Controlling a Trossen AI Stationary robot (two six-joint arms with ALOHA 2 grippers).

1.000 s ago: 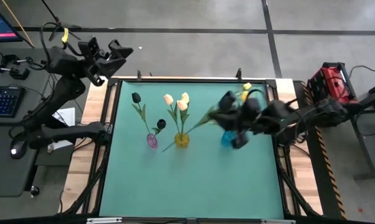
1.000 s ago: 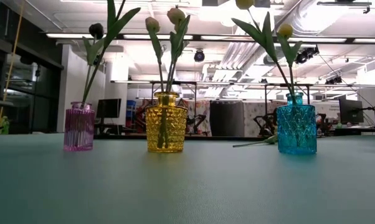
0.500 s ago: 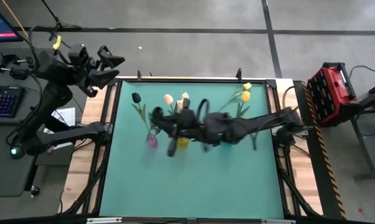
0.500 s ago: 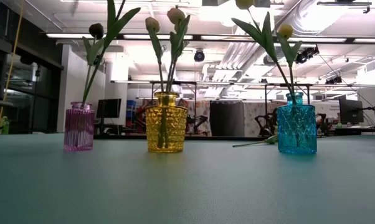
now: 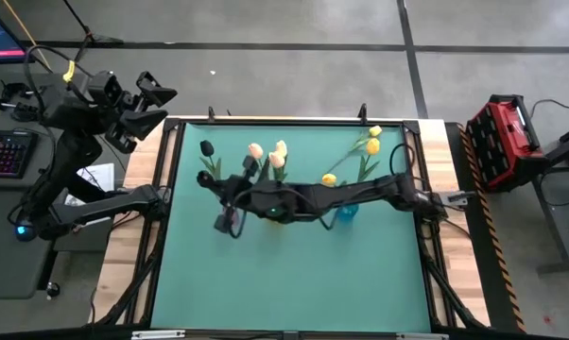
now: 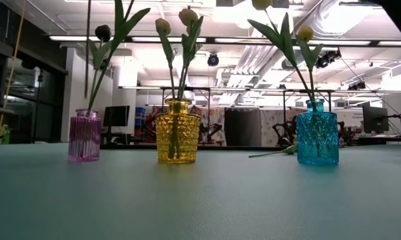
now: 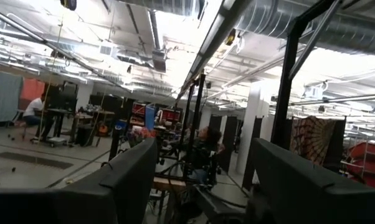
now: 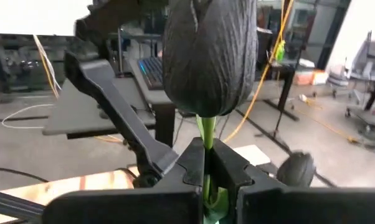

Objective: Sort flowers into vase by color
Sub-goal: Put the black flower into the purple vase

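My right gripper [image 8: 207, 168] reaches across the table to above the pink vase [image 6: 84, 137] and is shut on a black tulip [image 8: 209, 56]. In the high view this gripper [image 5: 215, 192] hides the pink vase. Another black tulip [image 5: 206, 148] stands in that vase. Cream tulips [image 5: 268, 153] stand in the yellow vase [image 6: 177, 131], and yellow tulips [image 5: 373, 139] in the blue vase [image 6: 316, 133]. One more yellow tulip [image 5: 329, 179] lies on the mat beside the blue vase. My left gripper [image 5: 147, 99] waits open off the table's far left corner. My right gripper pinches the black tulip's stem [image 8: 206, 140] just under the bud, between its two fingers [image 8: 228, 171]. The fingers come in level, pointing toward the table's left, and lie across the stem. The flower stands upright with its bud above the fingers. Its thin stem [image 6: 88, 60] hangs down to the pink vase's mouth.
The three vases stand in a row across the middle of the green mat [image 5: 294, 274], with bare mat on their near side. My right arm [image 5: 360, 196] stretches over the yellow and blue vases. A red case [image 5: 500, 127] sits off the right edge.
My right gripper has swept from the blue vase toward the table's left, past the yellow vase, to above the pink vase. A thin stem now hangs over the pink vase in the low view. My left arm has drawn back a little toward the left.
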